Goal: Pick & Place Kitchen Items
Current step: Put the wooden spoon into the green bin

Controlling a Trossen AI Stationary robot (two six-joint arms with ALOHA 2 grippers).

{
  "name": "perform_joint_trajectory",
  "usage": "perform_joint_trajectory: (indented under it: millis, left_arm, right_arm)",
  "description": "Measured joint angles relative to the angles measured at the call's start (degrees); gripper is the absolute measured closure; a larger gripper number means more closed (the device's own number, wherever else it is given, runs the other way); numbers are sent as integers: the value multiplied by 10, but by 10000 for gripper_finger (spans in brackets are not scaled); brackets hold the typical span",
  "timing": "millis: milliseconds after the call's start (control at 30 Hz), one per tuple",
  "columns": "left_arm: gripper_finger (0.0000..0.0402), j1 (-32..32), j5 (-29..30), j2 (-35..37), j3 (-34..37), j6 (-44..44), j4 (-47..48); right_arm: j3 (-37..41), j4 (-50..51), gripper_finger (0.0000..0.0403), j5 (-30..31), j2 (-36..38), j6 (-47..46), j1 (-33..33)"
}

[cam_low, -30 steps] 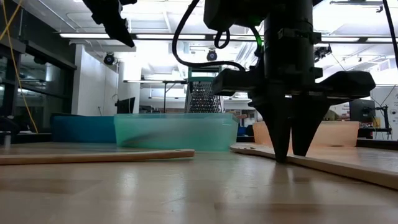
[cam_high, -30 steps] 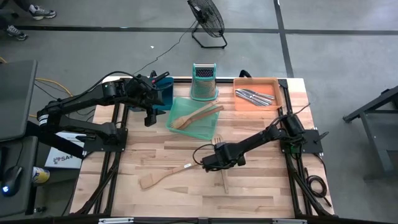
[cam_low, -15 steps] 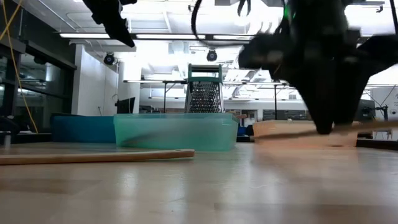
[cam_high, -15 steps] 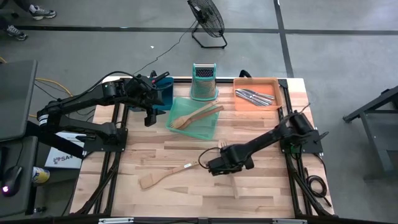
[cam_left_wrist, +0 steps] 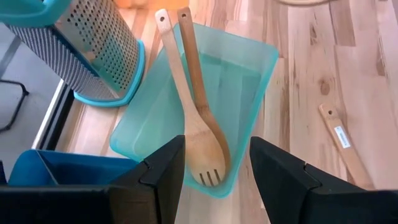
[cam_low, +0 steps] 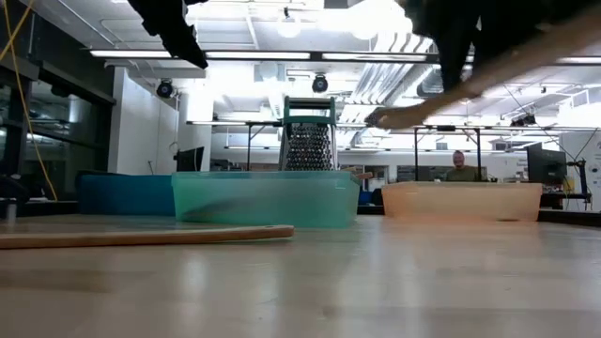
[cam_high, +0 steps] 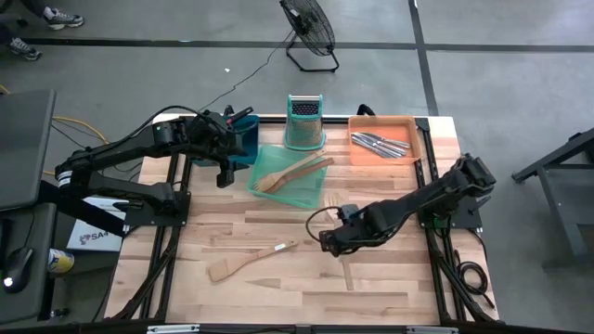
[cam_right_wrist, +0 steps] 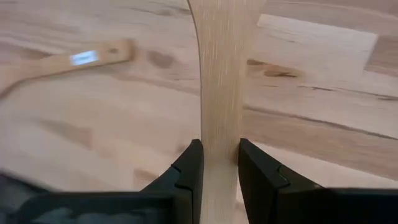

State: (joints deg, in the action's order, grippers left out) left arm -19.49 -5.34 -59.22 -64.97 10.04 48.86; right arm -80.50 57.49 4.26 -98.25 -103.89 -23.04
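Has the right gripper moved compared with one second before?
Yes. The right gripper, shut on a wooden utensil, rose almost straight up.

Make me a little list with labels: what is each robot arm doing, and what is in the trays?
right pincer: shut on a wooden utensil, lifted off the table
left pincer: open, holding nothing, above the near end of the green tray
green tray: two wooden utensils
orange tray: silver cutlery
blue tray: contents hard to tell
grater: upright behind the green tray
on the table: one wooden spatula
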Motion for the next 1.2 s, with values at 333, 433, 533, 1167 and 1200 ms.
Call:
perform_joint_trajectory:
  millis: [333,433,533,1167,1200]
  left_arm:
    - [225,0,0,0,0,53,-48]
    - [225,0,-2,0,0,57,-70]
    - [225,0,-6,-2,0,80,-86]
    - [225,0,-29,-39,-1,-72,-231]
    - [225,0,-29,-45,0,-84,-238]
  right_arm:
    - [-1,-27,335,-1,84,88,39]
    - [-1,-46,335,-2,100,122,60]
    - [-1,-72,335,-13,112,164,82]
    - [-1,-112,335,127,125,501,216]
    - [-1,-106,335,130,130,514,222]
